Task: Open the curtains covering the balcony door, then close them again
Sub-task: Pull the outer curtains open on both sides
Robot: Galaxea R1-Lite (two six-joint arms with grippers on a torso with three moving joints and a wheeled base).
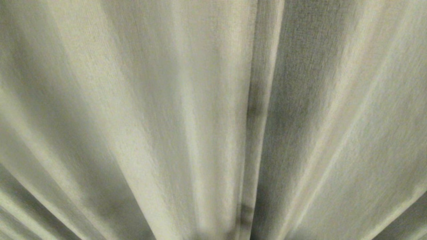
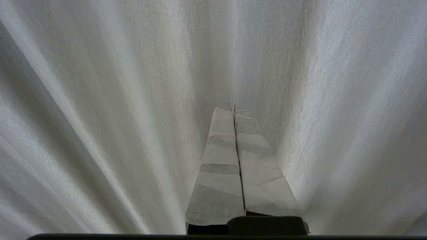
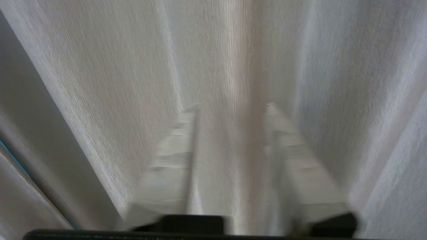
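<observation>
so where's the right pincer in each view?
Head view: not in it; only the curtains, with a vertical hemmed edge right of centre.
Left wrist view: not in it; that is the left pincer, shut.
Right wrist view: lower centre, right pincer open toward the fabric.
Shared landmark: the pleated curtains.

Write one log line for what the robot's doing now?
curtains: closed, fill view | left hand: shut, at fabric | right hand: open, facing fold
</observation>
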